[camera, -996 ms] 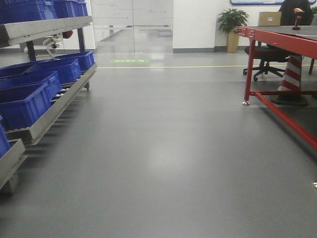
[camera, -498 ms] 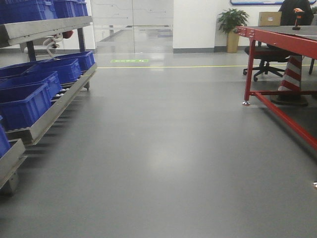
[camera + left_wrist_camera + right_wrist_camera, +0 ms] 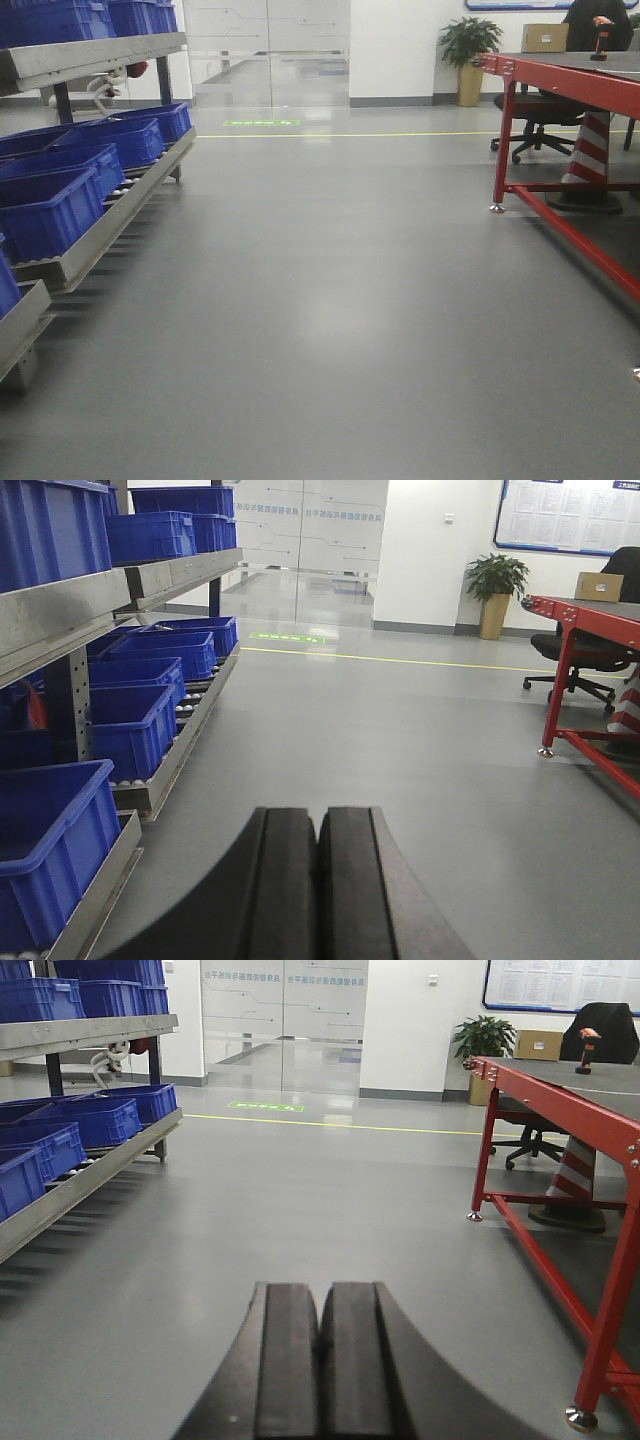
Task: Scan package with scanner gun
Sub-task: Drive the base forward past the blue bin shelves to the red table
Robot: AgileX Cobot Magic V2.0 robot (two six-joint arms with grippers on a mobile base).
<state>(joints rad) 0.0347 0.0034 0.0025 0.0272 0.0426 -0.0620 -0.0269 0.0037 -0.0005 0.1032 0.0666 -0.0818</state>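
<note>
The scanner gun (image 3: 600,44), orange and black, stands far off on the red table (image 3: 560,78), and it also shows in the right wrist view as the scanner gun (image 3: 587,1044). The package (image 3: 545,38), a small tan cardboard box, sits at the table's far end near the wall; it appears again as the package (image 3: 600,586) and the package (image 3: 540,1044). My left gripper (image 3: 319,815) is shut with nothing in it, over bare floor. My right gripper (image 3: 320,1290) is shut and empty too. Both are far from the table top.
A metal rack (image 3: 100,215) with several blue bins (image 3: 45,205) lines the left side. The red table's legs and low brace (image 3: 575,235) run along the right. A black office chair (image 3: 540,115), a striped cone (image 3: 592,150) and a potted plant (image 3: 468,50) are beyond.
</note>
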